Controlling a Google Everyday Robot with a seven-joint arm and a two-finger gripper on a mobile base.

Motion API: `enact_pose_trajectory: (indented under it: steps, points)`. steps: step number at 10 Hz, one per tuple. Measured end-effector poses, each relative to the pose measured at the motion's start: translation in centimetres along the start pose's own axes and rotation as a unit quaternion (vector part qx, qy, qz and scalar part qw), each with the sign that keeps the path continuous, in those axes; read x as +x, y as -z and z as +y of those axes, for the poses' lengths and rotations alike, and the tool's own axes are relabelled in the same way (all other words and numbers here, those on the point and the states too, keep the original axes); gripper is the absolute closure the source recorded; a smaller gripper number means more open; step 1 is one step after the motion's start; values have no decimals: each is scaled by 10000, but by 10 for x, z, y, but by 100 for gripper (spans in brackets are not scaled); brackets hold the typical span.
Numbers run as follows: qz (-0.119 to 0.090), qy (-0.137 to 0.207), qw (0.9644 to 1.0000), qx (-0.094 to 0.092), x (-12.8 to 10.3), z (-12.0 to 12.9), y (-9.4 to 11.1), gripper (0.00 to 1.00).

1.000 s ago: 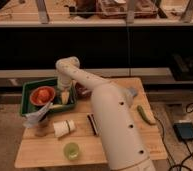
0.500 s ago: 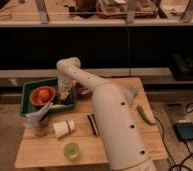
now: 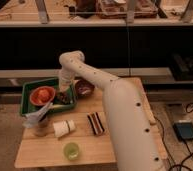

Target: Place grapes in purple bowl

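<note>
My gripper (image 3: 63,93) hangs from the white arm (image 3: 105,87) and reaches down into the green tray (image 3: 30,89), at its right end. A small dark bumpy cluster, the grapes (image 3: 65,99), lies in the tray right under the gripper; I cannot tell whether the gripper touches it. The purple bowl (image 3: 84,88) stands on the wooden table (image 3: 110,150) just right of the tray, close to the gripper. The bowl's inside looks dark.
An orange dish (image 3: 42,95) with a round orange-red item sits in the tray's left half. A crumpled pale bag (image 3: 39,117), a paper cup on its side (image 3: 63,128), a lime-green cup (image 3: 71,150) and a dark striped bar (image 3: 95,123) lie in front.
</note>
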Motion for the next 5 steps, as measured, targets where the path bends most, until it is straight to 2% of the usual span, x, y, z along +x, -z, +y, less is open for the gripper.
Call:
enact_pose_trajectory:
  steps: [3, 5]
  points:
    - [-91, 123, 9993, 353, -6, -1, 36, 100]
    - [-40, 113, 9977, 669, -1, 0, 66, 100]
